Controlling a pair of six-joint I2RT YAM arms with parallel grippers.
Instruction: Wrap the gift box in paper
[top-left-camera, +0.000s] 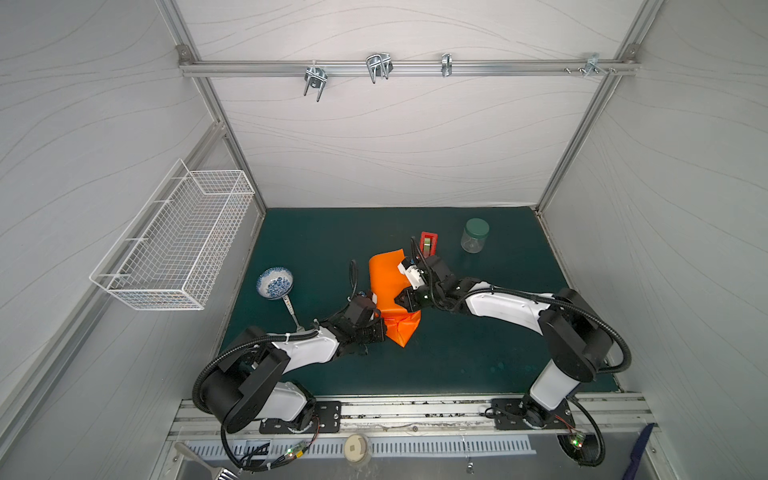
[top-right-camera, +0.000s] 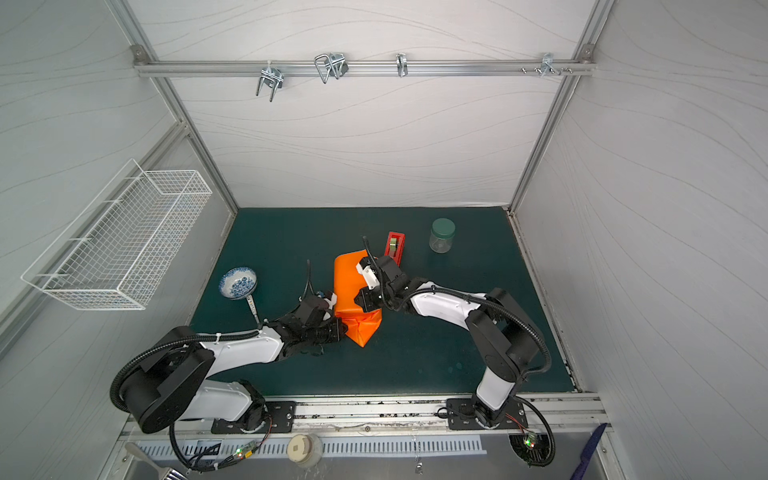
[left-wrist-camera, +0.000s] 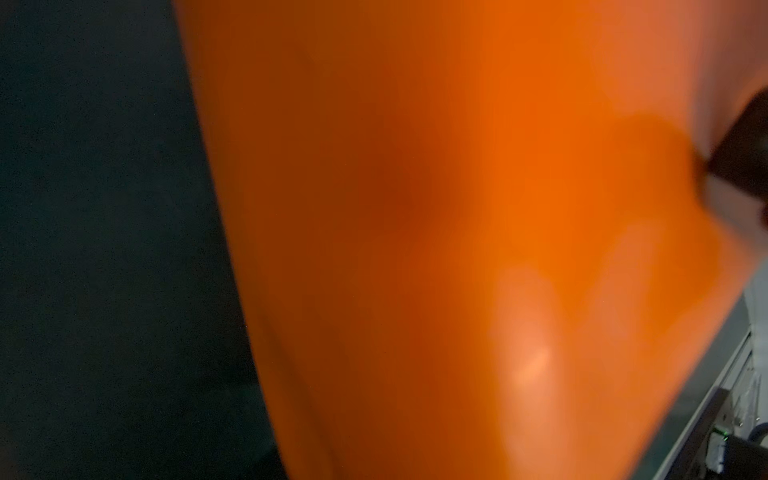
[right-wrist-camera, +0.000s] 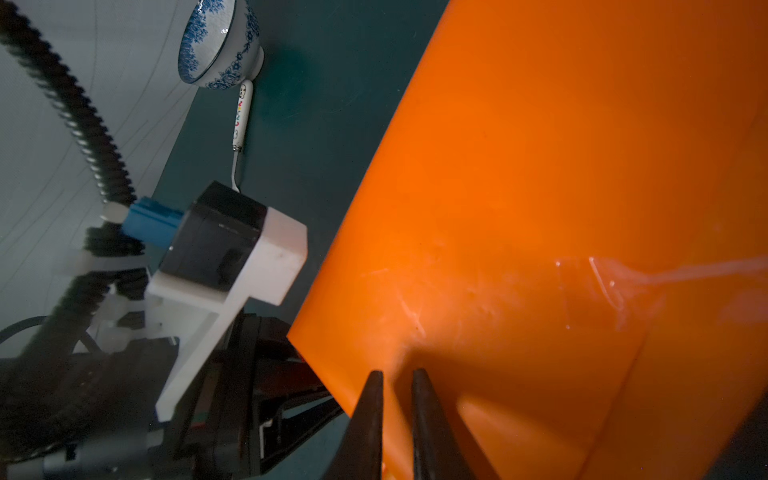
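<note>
The paper (top-left-camera: 388, 282) lies at the middle of the mat (top-left-camera: 457, 361) as a long orange bundle. Its far edge curls up, and its near end is folded into a blunt point aimed at the front rail. The gift box does not show; the paper covers whatever it wraps. A strip of clear tape (right-wrist-camera: 602, 282) crosses one flat face.

The left gripper (top-left-camera: 381, 328) meets the bundle's near left edge with its jaws closed. Its wrist view is only blurred orange, so I cannot tell whether a fold is caught between them. The right gripper (right-wrist-camera: 397, 372) comes in from the opposite side. Its fingers (right-wrist-camera: 372, 411) stand almost together with a thin slit between, tips against the paper close to its edge, and no fold shows inside.

The red tape dispenser (top-left-camera: 429, 243) stands just beyond the bundle's far right corner, and a green-lidded jar (top-left-camera: 475, 235) stands farther right. A blue-patterned bowl (top-left-camera: 274, 282) and a spoon (top-left-camera: 291, 311) lie to the left, near the left arm. Bare mat lies between the bundle and the front rail, and on the right.
</note>
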